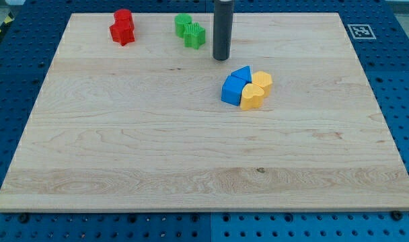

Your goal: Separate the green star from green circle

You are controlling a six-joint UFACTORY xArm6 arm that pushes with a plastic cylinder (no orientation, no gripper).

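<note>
The green circle (183,24) and the green star (195,35) sit touching each other near the view's top, left of centre, the star at the circle's lower right. My tip (221,58) rests on the wooden board (124,134), a short way to the right of and slightly below the green star, not touching it. The dark rod rises straight up out of the view's top.
Two red blocks (122,27) sit touching at the view's top left. A cluster of two blue blocks (235,86) and two yellow blocks (256,89) lies just below and right of my tip. Blue pegboard surrounds the board.
</note>
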